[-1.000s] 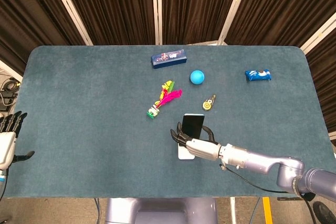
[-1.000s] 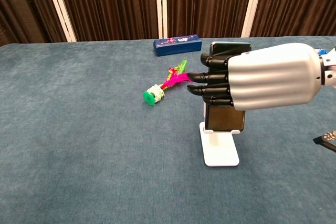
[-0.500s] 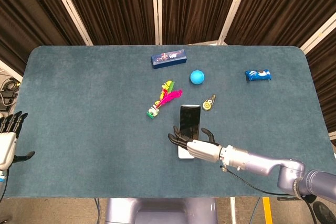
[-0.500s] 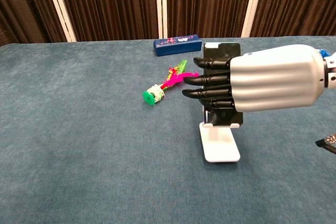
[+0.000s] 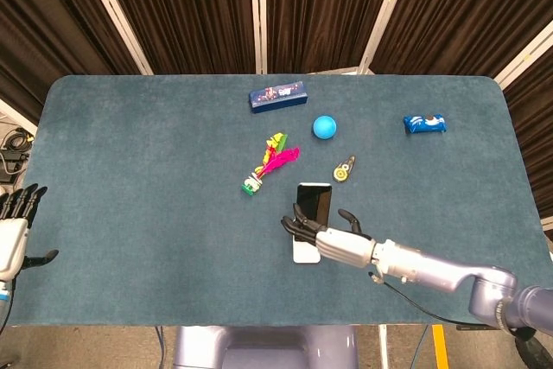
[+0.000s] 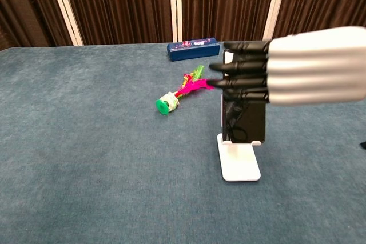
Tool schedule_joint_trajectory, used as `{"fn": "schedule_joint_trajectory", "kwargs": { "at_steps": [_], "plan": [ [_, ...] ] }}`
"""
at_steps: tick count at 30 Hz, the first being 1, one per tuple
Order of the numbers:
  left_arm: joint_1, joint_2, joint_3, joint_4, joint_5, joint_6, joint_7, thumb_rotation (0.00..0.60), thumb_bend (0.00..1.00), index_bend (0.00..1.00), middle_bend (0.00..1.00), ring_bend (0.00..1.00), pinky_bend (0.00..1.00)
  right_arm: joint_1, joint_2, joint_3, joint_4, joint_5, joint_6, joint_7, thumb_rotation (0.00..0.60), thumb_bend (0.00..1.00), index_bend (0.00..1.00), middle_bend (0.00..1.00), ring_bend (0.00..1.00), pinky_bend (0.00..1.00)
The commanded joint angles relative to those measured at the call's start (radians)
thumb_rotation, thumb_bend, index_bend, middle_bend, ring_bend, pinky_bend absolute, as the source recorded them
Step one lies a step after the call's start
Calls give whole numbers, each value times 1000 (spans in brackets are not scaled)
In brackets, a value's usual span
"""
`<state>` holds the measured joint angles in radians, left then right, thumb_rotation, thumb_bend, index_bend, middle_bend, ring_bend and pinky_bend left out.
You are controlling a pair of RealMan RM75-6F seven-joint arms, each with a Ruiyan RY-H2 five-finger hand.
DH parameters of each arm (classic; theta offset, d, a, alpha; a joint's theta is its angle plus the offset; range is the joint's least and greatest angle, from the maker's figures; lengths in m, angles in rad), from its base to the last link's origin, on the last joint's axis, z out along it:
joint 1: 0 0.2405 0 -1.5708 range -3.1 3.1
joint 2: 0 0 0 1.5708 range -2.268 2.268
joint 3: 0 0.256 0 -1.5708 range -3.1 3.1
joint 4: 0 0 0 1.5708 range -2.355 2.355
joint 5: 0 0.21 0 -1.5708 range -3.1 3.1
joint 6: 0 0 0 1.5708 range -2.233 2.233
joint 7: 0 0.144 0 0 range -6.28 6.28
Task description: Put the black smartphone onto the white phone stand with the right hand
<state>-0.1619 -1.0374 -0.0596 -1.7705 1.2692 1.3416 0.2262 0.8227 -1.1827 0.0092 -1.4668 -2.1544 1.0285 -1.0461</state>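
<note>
The black smartphone [image 5: 314,200] [image 6: 245,121] stands upright on the white phone stand [image 5: 304,254] [image 6: 240,161], its lower edge on the stand's lip. My right hand [image 5: 333,239] [image 6: 297,67] is just in front of it. The fingers are stretched out straight across the phone's upper part and the thumb is spread off to the side. I cannot tell whether the fingertips still touch the phone. My left hand [image 5: 13,231] hangs at the table's left edge, fingers apart and holding nothing; only the head view shows it.
A feathered toy [image 5: 270,164] [image 6: 180,94] lies left of the stand. Behind are a blue box [image 5: 278,95] [image 6: 193,48], a blue ball [image 5: 324,127], a small yellow object [image 5: 344,170] and a blue packet [image 5: 424,124].
My right hand's fingers have uncurled from the phone and straightened, and the hand has risen slightly. The phone has settled on the stand. The left hand has not moved.
</note>
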Motion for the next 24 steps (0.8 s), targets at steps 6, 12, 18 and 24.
{"fn": "schedule_joint_trajectory", "kwargs": {
  "at_steps": [6, 12, 18, 24],
  "plan": [
    [8, 10, 5, -12, 29, 16, -18, 600, 0, 0, 0, 0, 0, -148, 80, 16, 58, 116, 314, 291, 600, 365, 97, 61, 34, 167],
    [23, 6, 9, -16, 70, 64, -10, 600, 0, 0, 0, 0, 0, -273, 73, 47, 109, 290, 467, 506, 600, 28, 31, 7, 2, 0],
    [46, 1, 17, -12, 126, 119, -33, 600, 0, 0, 0, 0, 0, -417, 99, 36, -64, 532, 465, 738, 600, 0, 0, 0, 0, 0],
    [64, 17, 36, -18, 179, 144, -67, 600, 0, 0, 0, 0, 0, -529, 94, -2, -138, 588, 519, 794, 600, 0, 0, 0, 0, 0]
  ]
}}
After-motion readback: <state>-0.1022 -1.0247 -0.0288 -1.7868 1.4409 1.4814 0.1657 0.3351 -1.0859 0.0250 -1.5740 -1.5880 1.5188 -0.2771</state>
